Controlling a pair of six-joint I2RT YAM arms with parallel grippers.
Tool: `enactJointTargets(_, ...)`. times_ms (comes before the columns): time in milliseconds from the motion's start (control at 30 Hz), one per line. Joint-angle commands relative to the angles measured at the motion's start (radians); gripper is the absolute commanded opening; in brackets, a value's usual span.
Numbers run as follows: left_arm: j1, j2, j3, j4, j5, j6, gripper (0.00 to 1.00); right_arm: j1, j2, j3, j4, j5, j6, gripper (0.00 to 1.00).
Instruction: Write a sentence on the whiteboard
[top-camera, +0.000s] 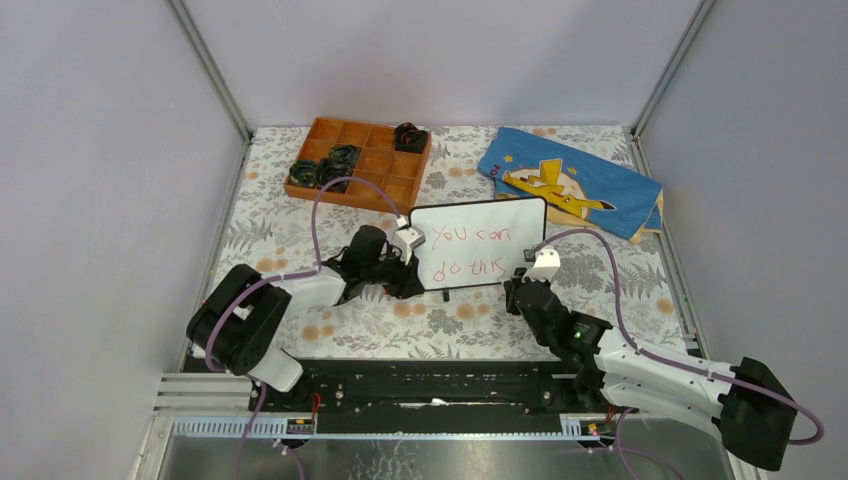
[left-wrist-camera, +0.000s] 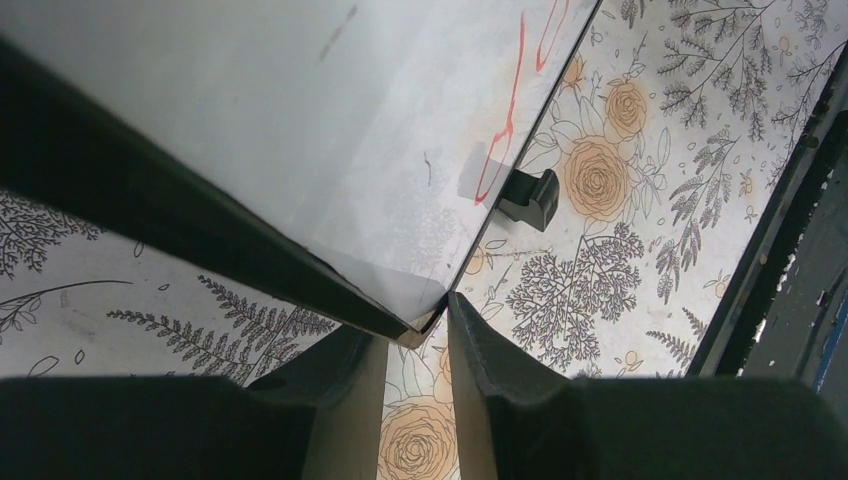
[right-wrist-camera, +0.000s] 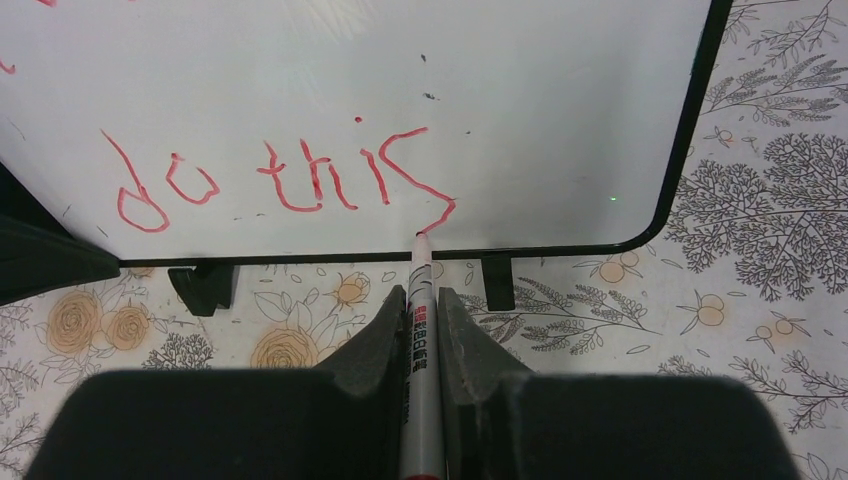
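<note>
The whiteboard (top-camera: 522, 215) stands tilted on its two black feet on the floral table. The sentence (top-camera: 473, 250) reads "You can do this" in red, in two lines. My left gripper (top-camera: 409, 274) is closed on the board's lower left corner, which sits between the fingers in the left wrist view (left-wrist-camera: 416, 318). My right gripper (top-camera: 517, 277) is shut on a silver marker (right-wrist-camera: 421, 330). The marker's tip touches the board (right-wrist-camera: 560, 90) near its bottom frame, at the end of the "s" in "do this" (right-wrist-camera: 290, 180).
An orange compartment tray (top-camera: 372, 160) with several dark objects stands at the back left. A blue cloth with a yellow figure (top-camera: 570, 182) lies at the back right. Grey walls close in both sides. A black rail (top-camera: 430, 385) runs along the near edge.
</note>
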Motion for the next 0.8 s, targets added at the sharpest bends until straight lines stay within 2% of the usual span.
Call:
enactJointTargets(0, -0.011, 0.015, 0.022, -0.012, -0.017, 0.025, 0.34, -0.007, 0.016, 0.009, 0.065, -0.022, -0.001, 0.00)
enactJointTargets(433, -0.013, 0.016, 0.023, -0.015, -0.020, 0.028, 0.34, -0.006, 0.015, 0.037, 0.080, -0.062, -0.002, 0.00)
enactJointTargets(767, -0.015, -0.026, 0.013, -0.020, -0.017, 0.025, 0.36, -0.006, -0.210, 0.080, -0.171, -0.083, -0.028, 0.00)
